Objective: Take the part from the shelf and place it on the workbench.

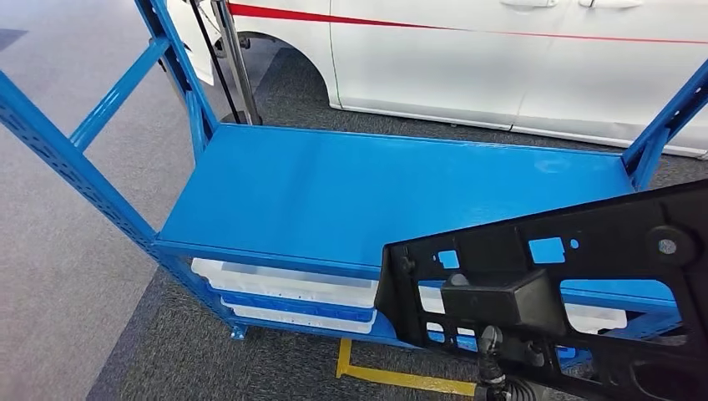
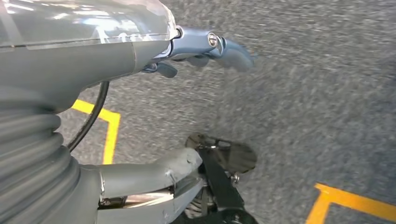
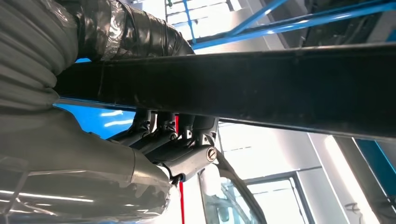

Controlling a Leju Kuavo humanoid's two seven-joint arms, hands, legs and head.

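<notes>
The fingers [image 3: 187, 128] of the right hand [image 3: 154, 154] curl up against the underside of the long black part [image 3: 261, 88] in the right wrist view, thumb wrapped over its other side, so the part is clamped between them; blue shelf rails cross the upper right of that frame.

In the head view the same part [image 1: 584, 251], a flat black plastic panel with cut-out holes, fills the lower right of the frame, tilted and lifted in front of the blue shelf [image 1: 351, 192]. The shelf's top board is bare blue metal across the centre, with white bins [image 1: 284, 288] on the level beneath at lower centre. A white car [image 1: 501, 58] stands behind along the upper edge, and yellow floor tape [image 1: 401, 378] runs at the bottom.

In the left wrist view the left hand [image 2: 140, 107] hangs over grey carpet [image 2: 317, 93]: its fingers [image 2: 224, 46] reach out at upper centre, apart from the thumb and holding nothing. Yellow tape lines show at left and lower right
</notes>
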